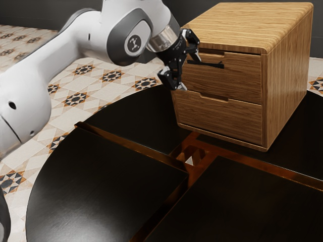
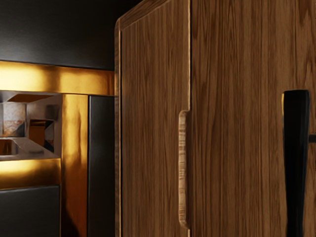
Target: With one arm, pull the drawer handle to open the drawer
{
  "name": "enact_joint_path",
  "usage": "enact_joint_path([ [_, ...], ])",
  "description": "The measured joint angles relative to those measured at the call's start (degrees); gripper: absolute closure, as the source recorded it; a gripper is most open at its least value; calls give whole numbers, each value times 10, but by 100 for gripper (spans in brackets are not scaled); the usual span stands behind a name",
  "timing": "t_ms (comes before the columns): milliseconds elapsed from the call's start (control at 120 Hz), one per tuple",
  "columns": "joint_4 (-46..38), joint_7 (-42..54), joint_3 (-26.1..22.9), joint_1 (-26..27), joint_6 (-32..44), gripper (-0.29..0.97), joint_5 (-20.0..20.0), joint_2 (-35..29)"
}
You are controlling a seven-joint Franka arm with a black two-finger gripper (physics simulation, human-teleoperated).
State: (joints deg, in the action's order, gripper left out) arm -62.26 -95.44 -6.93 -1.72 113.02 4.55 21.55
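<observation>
Drawer: top one (image 1: 229,75) of the wooden cabinet (image 1: 282,75), which stands on the dark table (image 1: 111,186) at the exterior view's right. Front looks flush with the cabinet face, so judged shut or nearly so.
Handle: black bar (image 1: 208,64) standing off the drawer front on short posts, running along its upper part. In the wrist view it lies close to the hand, beside the wood face.
Gripper: (image 1: 180,60) at the handle's end nearer the arm, fingers spread wide, one above bar level and one below. No finger seen pressing on the bar; nothing gripped.
Handling, judged: wood box on slides, stiff, not fragile. Likely moderate weight with some sliding friction at the start. Bar is rigid, thin and looks smooth, so pads could slip along it if the pull is off-axis.
Where to hold, judged: across the bar, fingers over and under it, nearer its middle than its end so the drawer does not skew. Pull straight out from the cabinet face.
Risk, judged: a grip at the very end may slide off or rack the drawer; the cabinet could shift on the table if the slides bind.
Count, drawers: two, top and lower drawer (image 1: 222,113).
Count, handles: one black bar; the lower drawer has a cut recess (image 2: 183,168) in its edge instead.
Count, cabinets: one.
Count, arms: one, with one two-finger gripper.
</observation>
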Motion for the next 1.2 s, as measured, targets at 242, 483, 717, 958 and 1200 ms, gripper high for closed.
enact_joint_path([
  [242, 42, 1, -3, 3, 34, 0, -1, 29],
  [483, 37, 5, 0, 6, 45, 0, 0, 34],
  [717, 37, 14, 1, 2, 78, 0, 1, 54],
  [958, 36, 23, 1, 3, 100, 0, 2, 57],
  [1200, 30, 28, 2, 5, 111, 15, 1, 58],
])
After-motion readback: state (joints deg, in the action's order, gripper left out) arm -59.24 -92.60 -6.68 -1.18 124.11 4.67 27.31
